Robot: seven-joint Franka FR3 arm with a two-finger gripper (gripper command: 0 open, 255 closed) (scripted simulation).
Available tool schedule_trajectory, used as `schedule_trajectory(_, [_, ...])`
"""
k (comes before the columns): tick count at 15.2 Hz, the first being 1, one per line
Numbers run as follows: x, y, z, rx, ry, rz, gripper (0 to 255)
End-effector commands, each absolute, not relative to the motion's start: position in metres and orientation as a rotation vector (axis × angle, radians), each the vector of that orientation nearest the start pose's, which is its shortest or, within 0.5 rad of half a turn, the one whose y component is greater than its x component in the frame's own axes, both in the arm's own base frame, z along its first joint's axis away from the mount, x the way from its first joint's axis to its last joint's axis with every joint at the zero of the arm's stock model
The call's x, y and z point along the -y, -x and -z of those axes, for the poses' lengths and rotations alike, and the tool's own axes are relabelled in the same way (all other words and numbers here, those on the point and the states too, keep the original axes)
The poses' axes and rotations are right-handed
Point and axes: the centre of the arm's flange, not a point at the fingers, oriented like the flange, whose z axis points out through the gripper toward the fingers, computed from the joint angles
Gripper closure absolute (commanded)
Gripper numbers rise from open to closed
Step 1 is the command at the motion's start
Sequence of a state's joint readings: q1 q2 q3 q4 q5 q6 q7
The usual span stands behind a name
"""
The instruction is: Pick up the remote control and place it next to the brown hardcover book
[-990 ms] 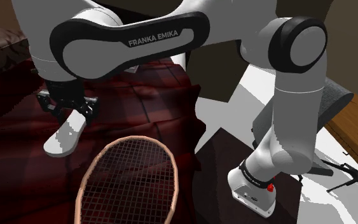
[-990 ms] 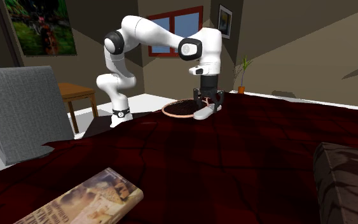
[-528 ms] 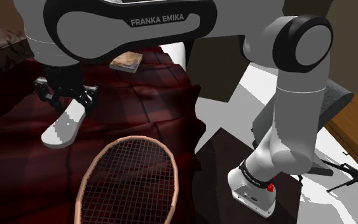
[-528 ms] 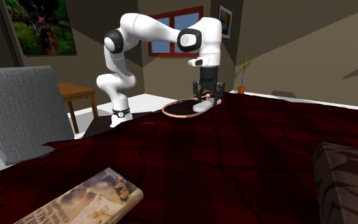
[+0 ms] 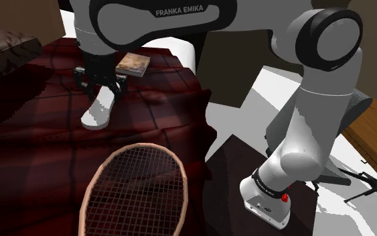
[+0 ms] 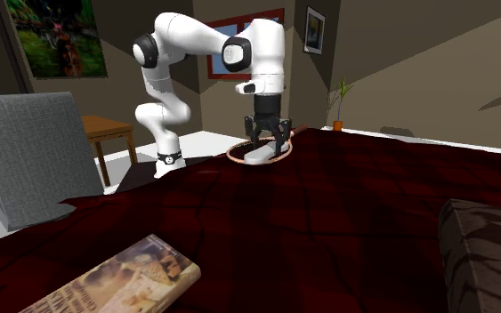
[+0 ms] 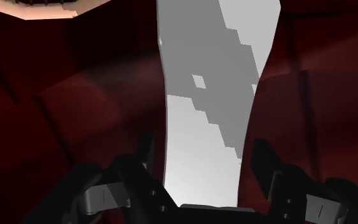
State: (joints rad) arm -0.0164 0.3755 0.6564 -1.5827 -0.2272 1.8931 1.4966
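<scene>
well, from the shoulder view the gripper (image 5: pixel 100 86) is clamped on the remote control (image 5: pixel 98 110), a pale grey-white bar hanging slanted below it over the dark red cover (image 5: pixel 33 134). the book (image 5: pixel 132 64) lies just beyond, near the remote but apart from it. a racket (image 5: pixel 136 191) lies on the cover nearer the camera, with open cover between its head and the remote. toward this view's right the cover's edge drops away, and the arm's base (image 5: pixel 268 198) stands lower down.

in the second exterior view the gripper (image 6: pixel 266 138) holds the remote control (image 6: pixel 259 156) in front of the racket's rim (image 6: pixel 233 153), by the cover's far edge. a wide bare stretch of cover (image 6: pixel 346 204) runs to the book (image 6: pixel 119 280) at the near left. a dark cushion (image 6: pixel 484 249) sits at the near right, and a grey chair (image 6: pixel 35 151) stands off the left edge.

in the wrist view both fingers (image 7: pixel 142 156) press the remote control (image 7: pixel 212 95) at its sides, with red cover below.
</scene>
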Motion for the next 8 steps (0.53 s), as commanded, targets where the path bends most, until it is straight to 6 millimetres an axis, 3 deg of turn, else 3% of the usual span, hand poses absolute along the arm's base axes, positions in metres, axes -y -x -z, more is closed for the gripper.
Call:
schedule_trajectory(1, [-0.310, -0.573, -0.459, -1.245, 2.864, -0.001, 255])
schedule_trajectory(8, [-0.223, -0.605, -0.460, -1.245, 2.864, -0.001, 255])
